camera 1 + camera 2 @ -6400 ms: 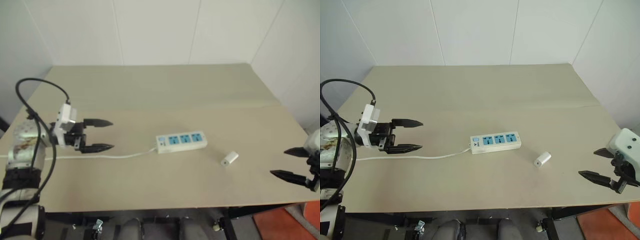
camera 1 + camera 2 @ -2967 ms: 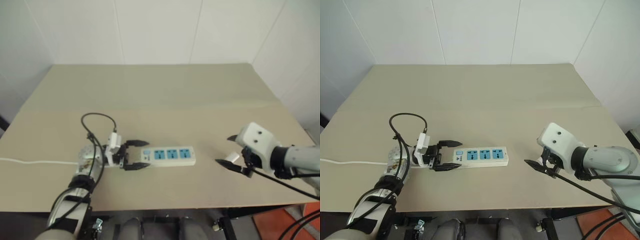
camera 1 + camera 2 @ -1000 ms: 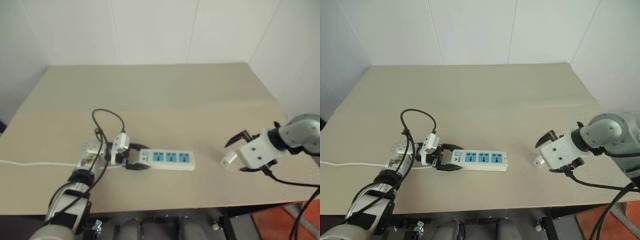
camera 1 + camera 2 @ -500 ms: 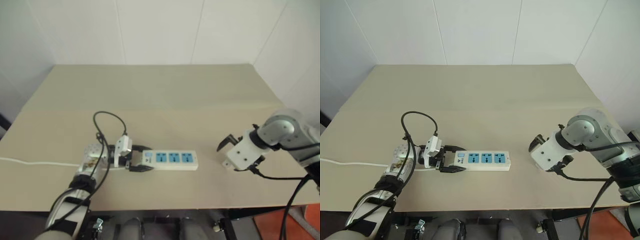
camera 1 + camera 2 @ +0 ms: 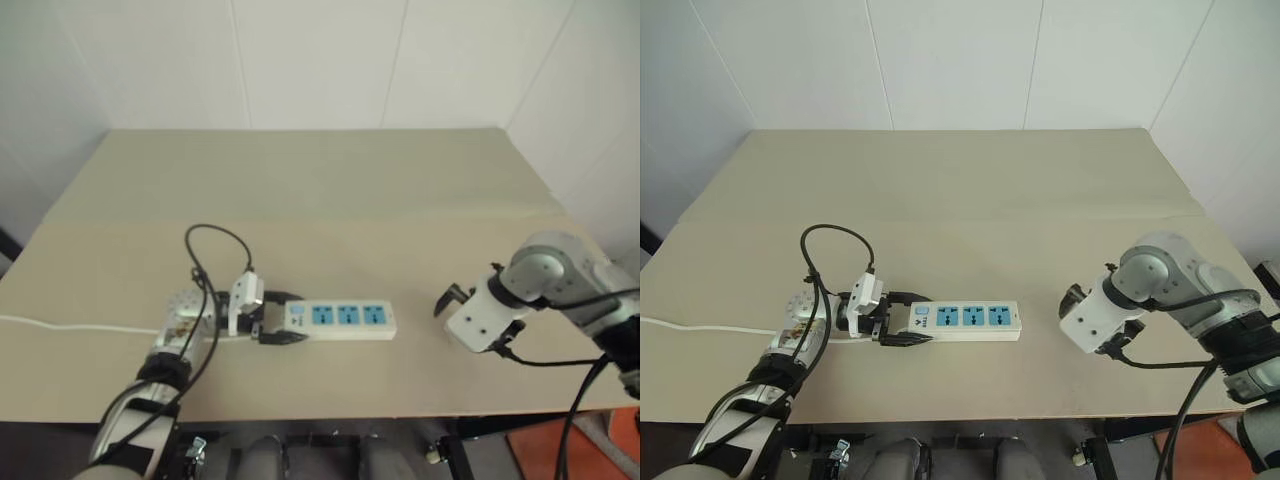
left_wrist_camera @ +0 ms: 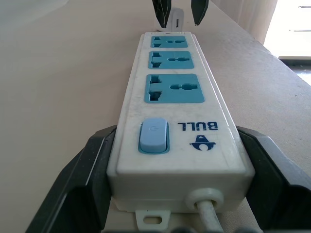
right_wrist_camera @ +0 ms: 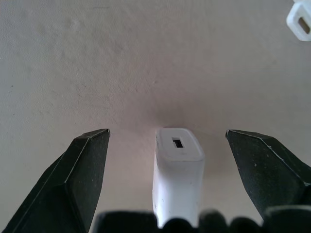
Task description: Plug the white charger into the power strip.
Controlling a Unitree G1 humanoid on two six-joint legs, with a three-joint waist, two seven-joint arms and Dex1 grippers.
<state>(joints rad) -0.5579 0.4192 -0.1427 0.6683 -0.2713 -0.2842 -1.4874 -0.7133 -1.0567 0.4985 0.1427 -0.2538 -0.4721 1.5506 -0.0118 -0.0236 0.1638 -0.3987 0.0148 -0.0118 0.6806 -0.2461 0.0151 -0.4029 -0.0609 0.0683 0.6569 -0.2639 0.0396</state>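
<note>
While my left gripper (image 6: 175, 160) clamps the long white power strip (image 6: 174, 104), my right gripper (image 7: 167, 179) hangs spread around the small white boxy charger (image 7: 177, 170), untouched.

desk (image 5: 330, 190): I see a broad beige top, matte, with a faint seam running across it from left to right.
walls (image 5: 320, 60): white panels behind the desk and along its right side, split by thin vertical joints.
floor (image 5: 1200, 445): I can make out an orange patch below the desk's near right corner.
</note>
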